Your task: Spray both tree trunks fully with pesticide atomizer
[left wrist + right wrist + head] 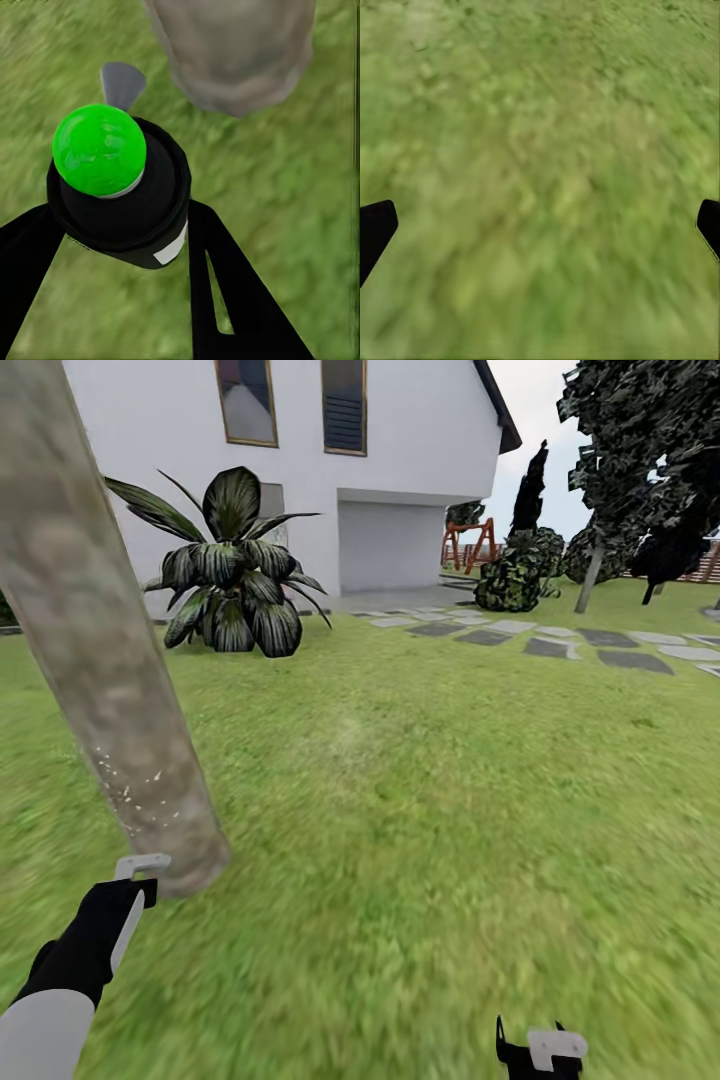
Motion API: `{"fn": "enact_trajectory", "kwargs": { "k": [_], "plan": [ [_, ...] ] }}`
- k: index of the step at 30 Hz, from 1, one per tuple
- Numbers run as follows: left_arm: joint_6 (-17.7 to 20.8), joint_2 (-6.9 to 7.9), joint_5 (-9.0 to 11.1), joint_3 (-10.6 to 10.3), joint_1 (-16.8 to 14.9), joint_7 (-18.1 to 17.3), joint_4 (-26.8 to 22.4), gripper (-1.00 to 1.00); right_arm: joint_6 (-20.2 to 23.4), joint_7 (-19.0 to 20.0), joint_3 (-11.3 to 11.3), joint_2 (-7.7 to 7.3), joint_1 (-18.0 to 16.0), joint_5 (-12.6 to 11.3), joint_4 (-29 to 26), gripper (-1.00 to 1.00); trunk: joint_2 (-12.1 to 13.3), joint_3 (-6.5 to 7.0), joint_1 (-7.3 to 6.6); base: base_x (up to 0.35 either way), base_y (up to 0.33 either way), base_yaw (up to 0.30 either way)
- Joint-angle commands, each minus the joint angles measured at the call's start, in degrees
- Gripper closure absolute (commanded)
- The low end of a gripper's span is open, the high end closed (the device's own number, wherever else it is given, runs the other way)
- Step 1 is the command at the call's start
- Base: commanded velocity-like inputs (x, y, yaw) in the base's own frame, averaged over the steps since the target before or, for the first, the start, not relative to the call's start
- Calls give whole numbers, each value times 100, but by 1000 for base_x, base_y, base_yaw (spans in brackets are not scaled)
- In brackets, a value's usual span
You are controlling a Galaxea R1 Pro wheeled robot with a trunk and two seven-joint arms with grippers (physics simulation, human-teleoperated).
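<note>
Green lawn [420, 810], left hand [112, 247] clamping pesticide atomizer [120, 187] beside speckled tree trunk [100, 650], right hand [540, 225] spread empty

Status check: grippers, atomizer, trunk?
Left gripper shut on atomizer, green tip. Right gripper open, empty, over grass. Tree trunk just ahead of the left gripper, white specks low down. Nothing in the way.

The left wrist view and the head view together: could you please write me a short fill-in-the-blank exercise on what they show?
1. The left gripper is shut on the pesticide atomizer, whose round tip is coloured ____.
2. Near its base, the tree trunk is dotted with fine ____ specks.
3. The right gripper hangs with its fingers apart above bare ____.
4. The broad striped-leaf plant stands in front of the white ____.

Missing words: green; white; grass; house
</note>
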Motion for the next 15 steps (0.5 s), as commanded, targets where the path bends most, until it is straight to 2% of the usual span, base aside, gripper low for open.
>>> {"fn": "enact_trajectory", "kwargs": {
  "k": [1,11,15],
  "plan": [
    [1,0,-5,-1,0,0,0,100,0,0,0,0,0,0,0,-100,0,0,0,208,-206,12],
    [1,5,-5,4,0,0,0,100,0,0,0,0,0,6,0,-100,0,0,0,196,-211,3],
    [1,8,-5,2,0,0,0,100,0,0,0,6,0,8,0,-100,0,0,0,186,-216,142]
  ]
}}
